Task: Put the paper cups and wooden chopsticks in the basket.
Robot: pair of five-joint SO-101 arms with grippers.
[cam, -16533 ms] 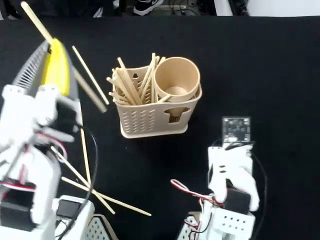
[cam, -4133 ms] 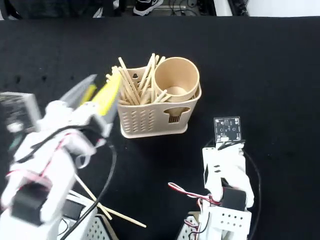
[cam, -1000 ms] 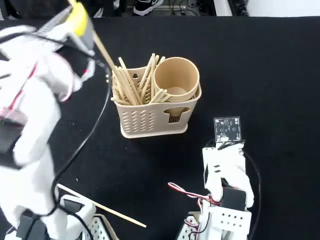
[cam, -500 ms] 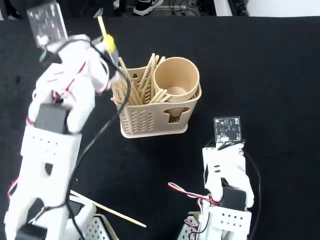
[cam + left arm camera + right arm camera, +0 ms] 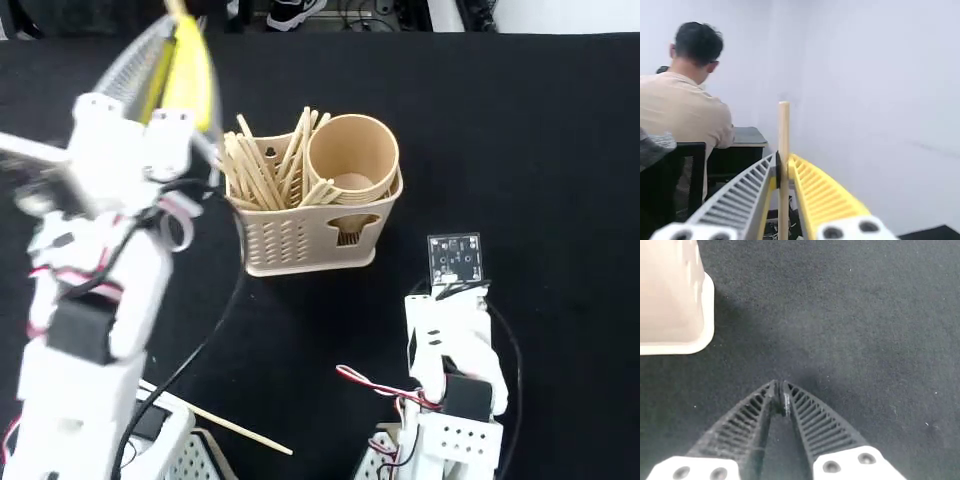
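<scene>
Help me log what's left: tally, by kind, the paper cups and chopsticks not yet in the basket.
Chopsticks: 2 (held chopstick in the left gripper; loose chopstick on the table)
Paper cups: 0
Total: 2

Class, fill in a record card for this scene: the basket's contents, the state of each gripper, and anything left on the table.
basket: holds a stack of paper cups and a bundle of chopsticks, side by side
left gripper: shut on one chopstick, raised beside the basket
right gripper: shut, empty, low over the table
left out: one loose chopstick on the table by the left arm's base
</scene>
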